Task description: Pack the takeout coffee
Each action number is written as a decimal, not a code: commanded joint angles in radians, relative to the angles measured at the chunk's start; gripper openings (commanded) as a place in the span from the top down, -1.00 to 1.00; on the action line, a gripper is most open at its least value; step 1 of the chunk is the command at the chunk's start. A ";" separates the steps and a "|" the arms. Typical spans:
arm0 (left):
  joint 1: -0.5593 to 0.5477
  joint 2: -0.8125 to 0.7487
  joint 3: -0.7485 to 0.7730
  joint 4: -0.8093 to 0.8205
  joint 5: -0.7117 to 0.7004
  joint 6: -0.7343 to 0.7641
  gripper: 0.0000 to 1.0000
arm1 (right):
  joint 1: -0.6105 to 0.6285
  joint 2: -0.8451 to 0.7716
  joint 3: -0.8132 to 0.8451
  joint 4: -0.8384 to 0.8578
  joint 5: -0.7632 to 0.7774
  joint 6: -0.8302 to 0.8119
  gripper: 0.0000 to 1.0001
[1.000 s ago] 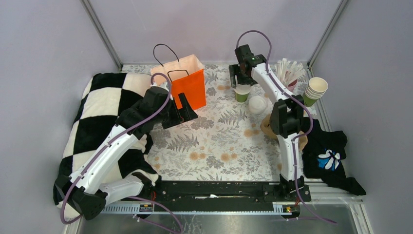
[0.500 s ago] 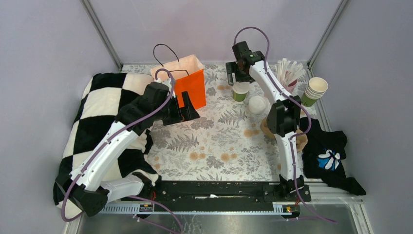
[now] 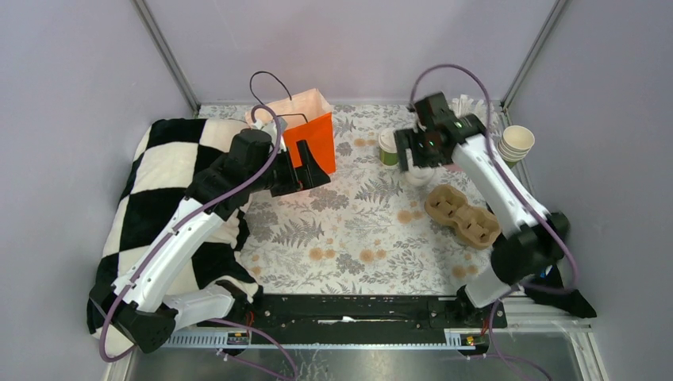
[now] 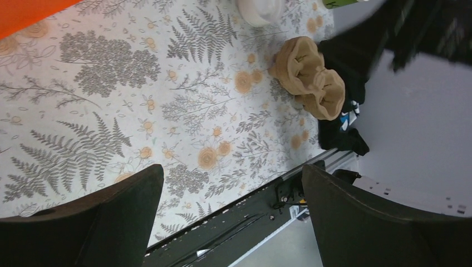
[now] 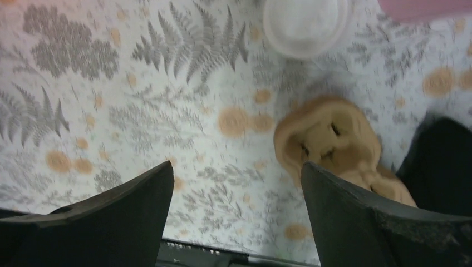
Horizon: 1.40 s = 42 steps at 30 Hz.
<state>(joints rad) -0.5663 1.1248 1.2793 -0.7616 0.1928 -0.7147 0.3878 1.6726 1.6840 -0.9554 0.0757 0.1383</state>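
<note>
The green paper cup (image 3: 387, 148) stands upright at the back of the surface (image 3: 357, 238), which is a cloth with a fern print. A round white lid (image 5: 306, 25) lies near it, just ahead of the right pincer (image 5: 235, 172). This pincer is wide and holds nothing. The left pincer (image 4: 232, 169), also wide and empty, is beside the orange bag (image 3: 313, 141). The lumpy brown pulp carrier (image 3: 463, 214) lies apart.

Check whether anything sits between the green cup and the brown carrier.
Yes: a white lid lies between the green cup and the carrier, roughly on the straight line. The right gripper hangs open near it.
</note>
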 commanded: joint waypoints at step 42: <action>-0.016 0.012 -0.073 0.204 0.156 -0.058 -0.98 | -0.244 -0.269 -0.636 0.297 -0.117 0.100 -0.19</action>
<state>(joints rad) -0.5812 1.1175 1.1675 -0.5751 0.3191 -0.7933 0.1337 1.3800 1.0054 -0.7250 -0.0700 0.3225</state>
